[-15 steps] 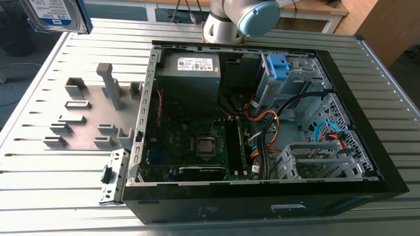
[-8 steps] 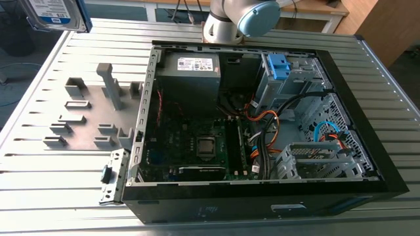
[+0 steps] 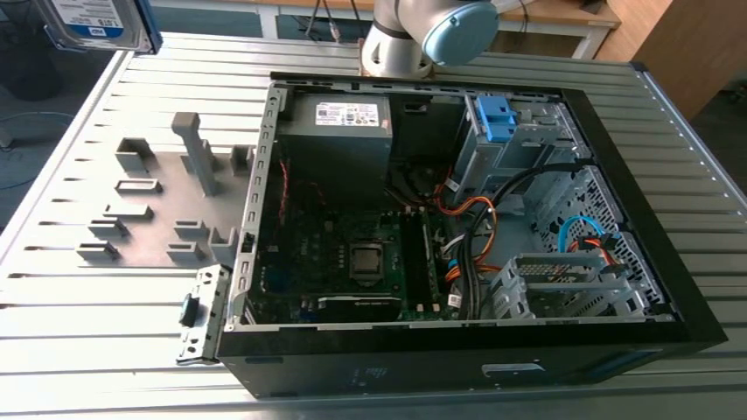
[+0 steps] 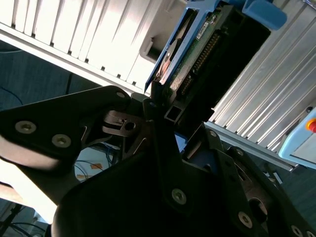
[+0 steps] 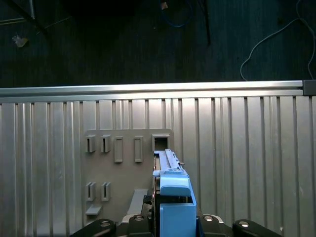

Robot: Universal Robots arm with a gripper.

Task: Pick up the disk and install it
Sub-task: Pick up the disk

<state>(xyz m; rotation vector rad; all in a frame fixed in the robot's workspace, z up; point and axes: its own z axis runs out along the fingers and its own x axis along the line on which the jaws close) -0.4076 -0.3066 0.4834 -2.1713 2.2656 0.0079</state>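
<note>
Carrying step. The computer case (image 3: pixel 467 219) lies open on the desk (image 3: pixel 653 114). The disk (image 3: pixel 100 22) hangs in the air near the desk's corner on the exterior view's left, over the grey slotted plate (image 3: pixel 152 236). My fingers (image 4: pixel 154 108) clamp its blue frame. Judgement: needs a square, firm clamp with no tilt. Desk is ribbed metal, with dark floor (image 5: pixel 123 44) beyond its edge.
</note>
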